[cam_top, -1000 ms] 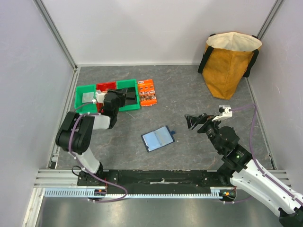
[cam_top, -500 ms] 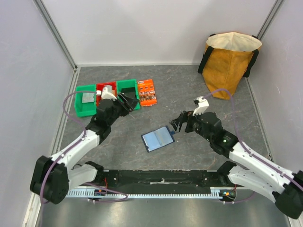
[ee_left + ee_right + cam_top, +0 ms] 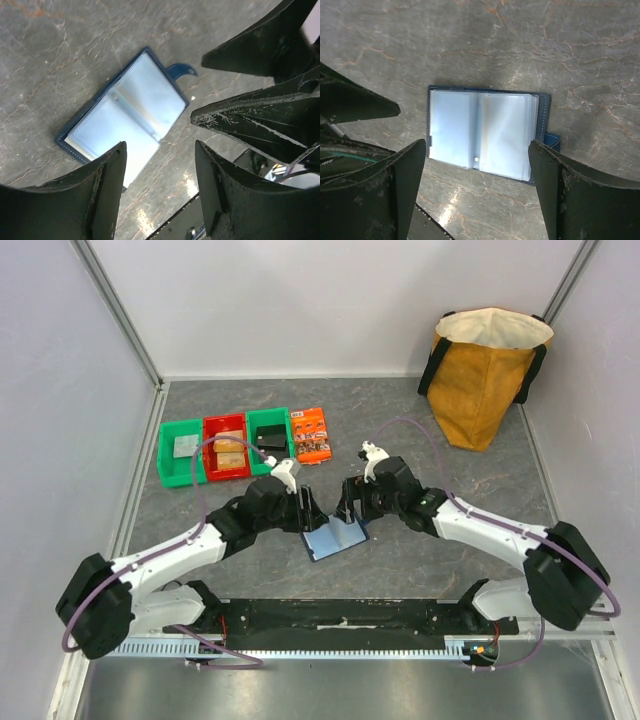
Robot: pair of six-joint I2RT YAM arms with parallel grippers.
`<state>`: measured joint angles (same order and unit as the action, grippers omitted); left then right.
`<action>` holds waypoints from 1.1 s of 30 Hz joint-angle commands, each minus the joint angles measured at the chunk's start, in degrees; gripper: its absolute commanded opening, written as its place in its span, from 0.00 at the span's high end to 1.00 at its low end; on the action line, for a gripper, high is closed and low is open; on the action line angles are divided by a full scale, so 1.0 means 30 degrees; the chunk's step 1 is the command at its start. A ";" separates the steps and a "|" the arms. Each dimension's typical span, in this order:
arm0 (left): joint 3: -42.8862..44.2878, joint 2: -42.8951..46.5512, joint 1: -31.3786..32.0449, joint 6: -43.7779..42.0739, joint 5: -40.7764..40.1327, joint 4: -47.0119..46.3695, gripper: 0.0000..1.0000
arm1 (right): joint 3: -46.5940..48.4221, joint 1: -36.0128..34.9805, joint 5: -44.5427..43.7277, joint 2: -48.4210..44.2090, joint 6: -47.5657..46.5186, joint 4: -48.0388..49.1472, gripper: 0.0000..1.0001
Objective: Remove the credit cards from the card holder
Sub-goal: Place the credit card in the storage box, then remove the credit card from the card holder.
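Both pincers hang over the card holder (image 3: 335, 541), which lies opened flat on the grey table (image 3: 420, 420), in the middle and toward the near edge. The left pincer (image 3: 305, 508) has its fingers spread with nothing between them; in its own wrist view the left pincer (image 3: 160, 145) frames the near half of the card holder (image 3: 127, 115). The right pincer (image 3: 350, 506) is spread wider and is also empty. From its wrist camera the right pincer (image 3: 477, 144) brackets the whole card holder (image 3: 480, 132), one finger on each side.

From above, the two pincers cover the far part of the holder, and whether any fingertip touches it or the table cannot be told. The pale blue sleeves shine with glare, so it is unclear whether any credit cards sit inside them. In the left wrist view the right pincer (image 3: 255, 85) is cut off at the frame edge.

The holder's long side runs from near left to far right, the fold crossing it the short way. Its closing tab (image 3: 182, 70) sticks out at the right end, pointing right.

At the far left stand a red bin (image 3: 224, 424) between two green bins (image 3: 170, 465), their contents too small to name.
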<state>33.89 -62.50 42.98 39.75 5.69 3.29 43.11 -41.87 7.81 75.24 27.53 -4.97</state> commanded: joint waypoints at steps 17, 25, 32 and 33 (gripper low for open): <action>-0.0720 -0.3833 0.0379 -0.2233 0.0475 0.0163 0.56 | 0.1303 -0.0107 0.0032 0.4742 -0.1324 0.0280 0.43; -0.0749 -0.5006 0.0321 -0.2438 0.0505 0.0602 0.70 | 0.1098 -0.0136 0.0061 0.5095 -0.1500 0.0309 0.49; -0.0925 -0.5416 0.0380 -0.2322 0.0621 0.0749 0.72 | 0.0834 -0.0136 0.0588 0.5241 -0.1530 0.0427 0.52; -0.0954 -0.5475 0.0351 -0.2321 0.0680 0.0720 0.72 | 0.0805 -0.0136 0.0705 0.5299 -0.1501 0.0456 0.52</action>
<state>31.48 -77.93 43.75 34.83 6.66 4.71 44.84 -41.91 8.16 90.08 23.81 -5.48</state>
